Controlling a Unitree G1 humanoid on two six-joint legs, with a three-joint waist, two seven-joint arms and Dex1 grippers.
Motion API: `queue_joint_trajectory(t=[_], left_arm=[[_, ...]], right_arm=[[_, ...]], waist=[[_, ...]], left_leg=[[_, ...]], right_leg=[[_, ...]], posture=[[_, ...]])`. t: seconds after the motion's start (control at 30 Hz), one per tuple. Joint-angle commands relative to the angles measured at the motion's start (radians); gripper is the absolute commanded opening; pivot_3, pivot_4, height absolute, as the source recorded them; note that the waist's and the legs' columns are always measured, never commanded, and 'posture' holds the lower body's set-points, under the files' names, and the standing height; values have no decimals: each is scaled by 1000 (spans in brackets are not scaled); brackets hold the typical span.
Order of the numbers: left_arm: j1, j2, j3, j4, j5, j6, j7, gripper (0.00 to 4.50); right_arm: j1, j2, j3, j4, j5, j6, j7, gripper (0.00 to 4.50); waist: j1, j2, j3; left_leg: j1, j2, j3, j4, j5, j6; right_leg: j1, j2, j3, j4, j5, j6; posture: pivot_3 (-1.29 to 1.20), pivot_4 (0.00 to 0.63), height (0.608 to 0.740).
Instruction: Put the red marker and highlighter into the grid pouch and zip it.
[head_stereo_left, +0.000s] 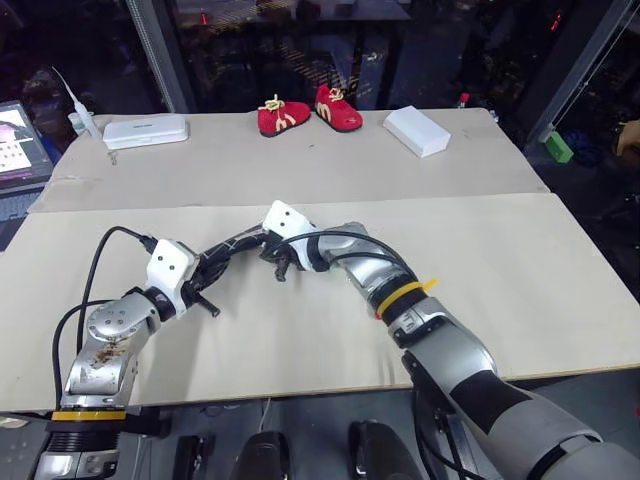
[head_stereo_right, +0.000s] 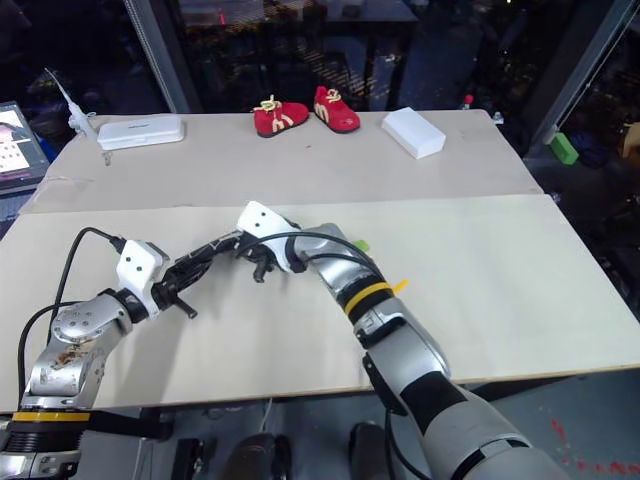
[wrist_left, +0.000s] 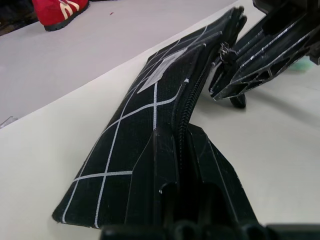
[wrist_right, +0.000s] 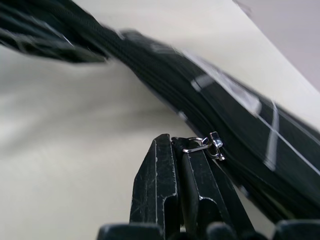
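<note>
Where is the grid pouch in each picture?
Left eye: pouch held between the two end effectors, middle of the table.
Right eye: pouch left of middle, same spot.
Left wrist: pouch runs up from the fingers.
Right wrist: pouch crosses diagonally.
Shared landmark: its white grid lines.

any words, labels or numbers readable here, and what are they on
None can be read.
Black grid-lined fabric pouch: its small white label is seen at a slant, with no legible print.
Flat white box at the back of the table: no text visible.
White oblong case: too small to tell.
Screen at the table's left edge: content too blurred to read.
Small red shoes: yellow markings, no letters.
</note>
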Motion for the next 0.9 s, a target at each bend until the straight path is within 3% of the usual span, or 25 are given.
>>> queue_joint_trajectory(t=[0.03, 0.23, 0.37, 0.43, 0.7, 0.8, 0.9], left_arm=[[-31, -7, -11, -3, 4, -23, -14, 0], [-49, -14, -19, 14, 10, -30, -25, 0], [-49, -18, -20, 18, 15, -33, -26, 0], [-40, -21, -19, 11, 15, -34, -25, 0], [-3, -26, -10, -11, 9, -39, -14, 0], [5, -29, -9, -9, 8, -46, -12, 0], [12, -32, -5, -7, 4, -50, -14, 0]], right_arm=[[-13, 50, 21, -75, 19, 7, 42, 49], [-21, 77, 12, -77, 20, 27, 38, 49], [-19, 51, -23, -56, 28, 42, 13, 1171], [10, 3, -48, -138, 67, 116, 71, 1839], [323, -359, -136, -884, 336, 496, 311, 1839], [437, -486, -205, -1050, 346, 586, 239, 1839], [489, -537, -276, -1067, 284, 665, 68, 1839]], waist=[[-1, 0, 0], [0, 0, 0], [0, 0, 0], [0, 0, 0], [27, 0, 0], [28, 0, 0], [26, 0, 0]], left_leg=[[0, 0, 0, 0, 0, 0], [0, 0, 0, 0, 0, 0], [0, 0, 0, 0, 0, 0], [0, 0, 0, 0, 0, 0], [-3, 0, -4, 0, 0, 0], [-3, -1, -4, 0, 0, 0], [2, -1, -3, 0, 0, 0]], right_leg=[[0, 0, 0, 0, 0, 0], [0, 0, 0, 0, 0, 0], [0, 0, 0, 0, 0, 0], [0, 0, 0, 0, 0, 0], [1, -1, -2, -3, 0, 0], [1, 0, -2, -9, 0, 0], [4, 0, -1, -9, 0, 0]], posture=[[0, 150, 740], [0, 150, 740], [0, 150, 740], [0, 150, 740], [0, 150, 740], [0, 150, 740], [0, 150, 740]])
